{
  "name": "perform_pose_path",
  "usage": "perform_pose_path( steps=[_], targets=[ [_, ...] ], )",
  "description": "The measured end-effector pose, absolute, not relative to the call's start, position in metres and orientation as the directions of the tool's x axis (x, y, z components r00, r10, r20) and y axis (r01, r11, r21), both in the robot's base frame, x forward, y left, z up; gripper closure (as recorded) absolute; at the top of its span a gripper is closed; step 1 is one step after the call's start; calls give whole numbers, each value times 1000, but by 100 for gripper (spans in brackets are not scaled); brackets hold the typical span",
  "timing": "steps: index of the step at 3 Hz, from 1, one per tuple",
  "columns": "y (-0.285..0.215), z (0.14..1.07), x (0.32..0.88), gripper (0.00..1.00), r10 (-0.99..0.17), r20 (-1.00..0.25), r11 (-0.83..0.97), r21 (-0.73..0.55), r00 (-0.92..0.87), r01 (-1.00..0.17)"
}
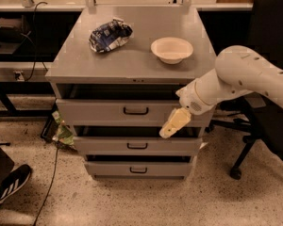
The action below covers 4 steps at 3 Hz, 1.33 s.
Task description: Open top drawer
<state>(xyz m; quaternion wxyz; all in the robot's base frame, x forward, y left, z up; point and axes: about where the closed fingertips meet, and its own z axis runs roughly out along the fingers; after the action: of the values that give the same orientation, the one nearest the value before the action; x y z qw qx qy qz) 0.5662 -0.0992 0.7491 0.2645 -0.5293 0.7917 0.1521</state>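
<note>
- Camera view looks down on a grey metal bench [132, 65] with three drawers stacked in its front.
- The top drawer [94, 112] sits just under the bench surface, with a dark gap above its front; what it holds is hidden.
- Its dark bar handle [136, 110] is at the centre.
- The gripper [174, 124], on a white arm [236, 79], hangs before the drawer's lower right edge, right of the handle; clenched or released, I cannot tell.
- A white bowl [171, 49] stands upright on the bench, right of a crumpled blue-and-white bag [109, 35].
- The middle drawer [104, 146] and bottom drawer [108, 169] also hide their contents.
</note>
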Motion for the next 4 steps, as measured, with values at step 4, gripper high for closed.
perform_pose_path(
  steps=[4],
  targets=[
    [-78, 689, 628, 16, -642, -696, 417, 34, -321, -908]
  ],
)
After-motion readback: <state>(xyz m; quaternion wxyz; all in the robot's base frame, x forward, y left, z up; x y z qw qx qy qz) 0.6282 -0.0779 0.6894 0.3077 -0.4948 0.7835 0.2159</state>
